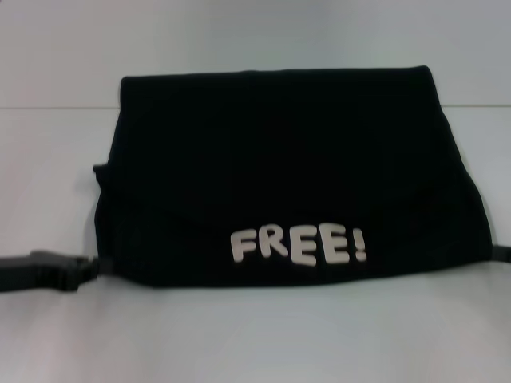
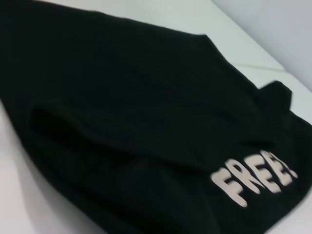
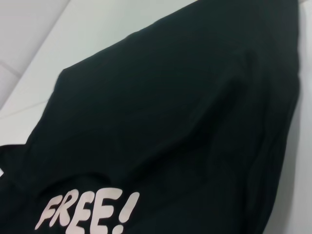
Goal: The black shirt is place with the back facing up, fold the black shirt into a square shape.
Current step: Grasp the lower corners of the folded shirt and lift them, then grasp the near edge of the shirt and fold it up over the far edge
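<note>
Black and low at the head view's left edge, the left claw [image 1: 80, 271] touches the black shirt [image 1: 279, 167]; its jaws are shut. Mid-frame, the shirt lies folded on the white worktop [image 1: 255, 335], "FREE!" uppermost. Far right, the right claw [image 1: 501, 253] barely shows.

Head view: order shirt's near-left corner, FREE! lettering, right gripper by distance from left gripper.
From the left gripper:
1. black shirt's near-left corner, beside it
2. FREE! lettering, front centre
3. right gripper, opposite edge
</note>
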Controlling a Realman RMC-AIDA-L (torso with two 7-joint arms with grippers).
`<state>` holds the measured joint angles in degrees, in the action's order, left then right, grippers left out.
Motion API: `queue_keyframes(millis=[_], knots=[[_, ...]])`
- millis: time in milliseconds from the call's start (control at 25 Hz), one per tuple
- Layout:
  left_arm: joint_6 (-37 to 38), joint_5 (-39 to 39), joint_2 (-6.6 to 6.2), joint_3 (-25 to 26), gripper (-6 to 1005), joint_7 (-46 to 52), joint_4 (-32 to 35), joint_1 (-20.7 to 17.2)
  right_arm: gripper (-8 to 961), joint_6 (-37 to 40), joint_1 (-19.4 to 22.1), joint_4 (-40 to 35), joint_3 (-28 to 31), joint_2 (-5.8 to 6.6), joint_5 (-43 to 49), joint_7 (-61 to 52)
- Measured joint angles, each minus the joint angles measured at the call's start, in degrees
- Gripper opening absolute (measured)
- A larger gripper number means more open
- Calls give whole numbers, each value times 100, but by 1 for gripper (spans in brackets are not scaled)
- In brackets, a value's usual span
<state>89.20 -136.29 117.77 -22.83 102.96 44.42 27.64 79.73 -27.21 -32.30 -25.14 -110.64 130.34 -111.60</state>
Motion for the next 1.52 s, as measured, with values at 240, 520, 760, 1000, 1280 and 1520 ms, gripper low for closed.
queue_keyframes(millis=[240, 520, 760, 1000, 1280, 1520], knots=[[1205, -500, -18, 12, 0, 19, 255, -208, 3, 1027, 496, -340, 3, 25, 52, 722], [2290, -893, -45, 307, 0, -76, 368, -309, 5, 1854, 1107, -648, -1, 25, 73, 1221], [2866, -1081, -92, 449, 0, -156, 410, -415, 6, 2182, 1440, -679, 53, 34, 372, 1524], [2882, -1317, -86, 456, 1, -264, 250, -435, 8, 2527, 1506, -641, 453, 34, 917, 1786], [2889, -1249, -94, 451, 1, -219, 214, -337, 9, 2581, 1376, -649, 734, 33, 1020, 1874], [2657, -800, -223, 517, 1, -77, 140, 70, 11, 2611, 972, -692, 1074, 76, 984, 1979]])
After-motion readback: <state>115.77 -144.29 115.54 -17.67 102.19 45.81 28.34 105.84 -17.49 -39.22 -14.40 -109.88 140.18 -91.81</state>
